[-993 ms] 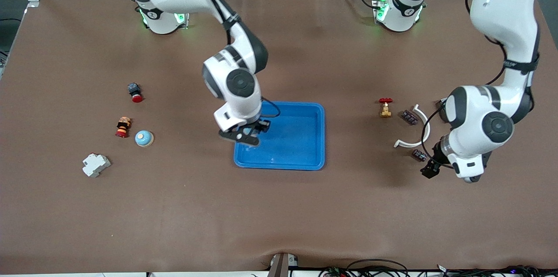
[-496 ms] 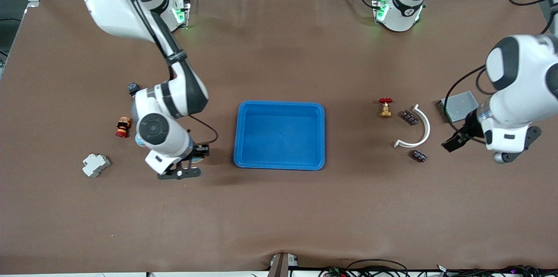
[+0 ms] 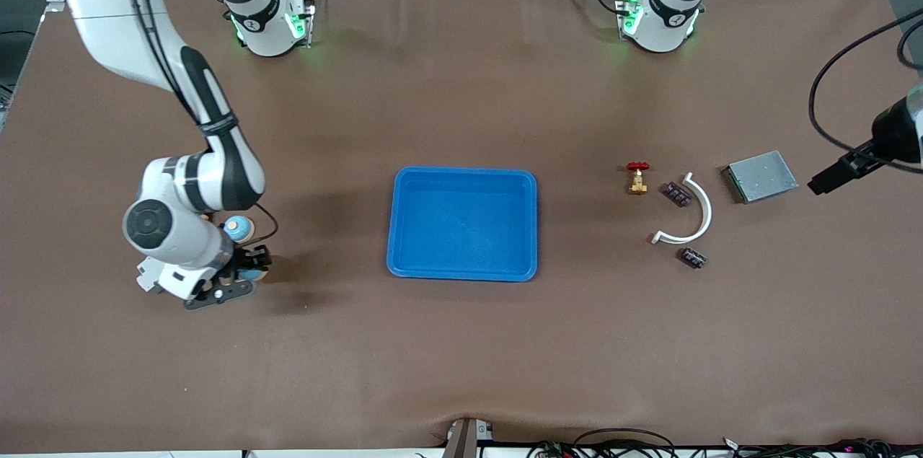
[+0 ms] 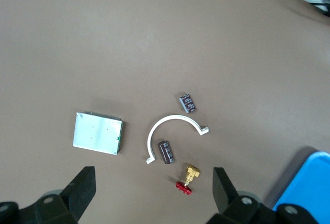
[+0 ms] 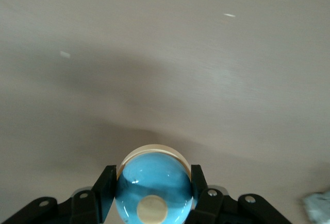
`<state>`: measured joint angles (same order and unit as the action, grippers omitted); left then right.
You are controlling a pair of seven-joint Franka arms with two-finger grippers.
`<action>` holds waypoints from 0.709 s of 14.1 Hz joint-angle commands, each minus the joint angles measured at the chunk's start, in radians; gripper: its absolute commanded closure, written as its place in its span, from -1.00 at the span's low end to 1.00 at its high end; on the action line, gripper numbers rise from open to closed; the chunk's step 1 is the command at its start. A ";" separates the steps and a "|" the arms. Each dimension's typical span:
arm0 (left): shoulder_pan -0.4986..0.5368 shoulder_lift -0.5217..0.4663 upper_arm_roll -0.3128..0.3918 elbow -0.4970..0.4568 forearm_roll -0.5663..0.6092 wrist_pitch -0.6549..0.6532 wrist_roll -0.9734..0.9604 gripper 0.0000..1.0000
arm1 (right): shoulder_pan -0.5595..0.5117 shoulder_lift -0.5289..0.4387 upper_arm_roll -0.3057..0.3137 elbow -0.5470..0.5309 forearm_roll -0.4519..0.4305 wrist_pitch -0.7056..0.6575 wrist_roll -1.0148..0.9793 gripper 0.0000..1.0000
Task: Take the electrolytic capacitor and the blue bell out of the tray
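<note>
My right gripper point(image 3: 241, 278) is shut on a blue bell point(image 5: 153, 180) with a cream button and rim. It hangs low over the table at the right arm's end. A second blue bell point(image 3: 238, 229) sits on the table beside the right wrist. Two dark capacitors lie at the left arm's end: one point(image 3: 676, 193) next to the valve, the other point(image 3: 694, 257) nearer the front camera. In the left wrist view the first capacitor point(image 4: 165, 152) and the second point(image 4: 187, 102) lie far below. My left gripper point(image 4: 153, 195) is open and empty, high above them.
A blue tray point(image 3: 461, 175) stands empty mid-table. Around the capacitors lie a brass valve with a red handle point(image 3: 637, 178), a white curved piece point(image 3: 696, 213) and a grey metal plate point(image 3: 761, 176). The right arm hides the other things at its end.
The right arm has swung from over the blue tray to its own end of the table with the bell. The left arm has risen away from the capacitors toward the table's edge.
</note>
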<state>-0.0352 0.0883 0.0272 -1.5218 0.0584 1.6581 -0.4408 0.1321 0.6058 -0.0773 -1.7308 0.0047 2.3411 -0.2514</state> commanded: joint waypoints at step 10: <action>0.034 -0.068 -0.001 0.077 0.001 -0.196 0.347 -1.00 | -0.101 0.025 0.024 -0.035 0.015 0.124 -0.157 1.00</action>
<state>-0.0021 0.0224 0.0322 -1.4480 0.0624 1.4926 -0.0859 0.0602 0.6237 -0.0734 -1.7587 0.0048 2.4432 -0.3705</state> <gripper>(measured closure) 0.000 0.374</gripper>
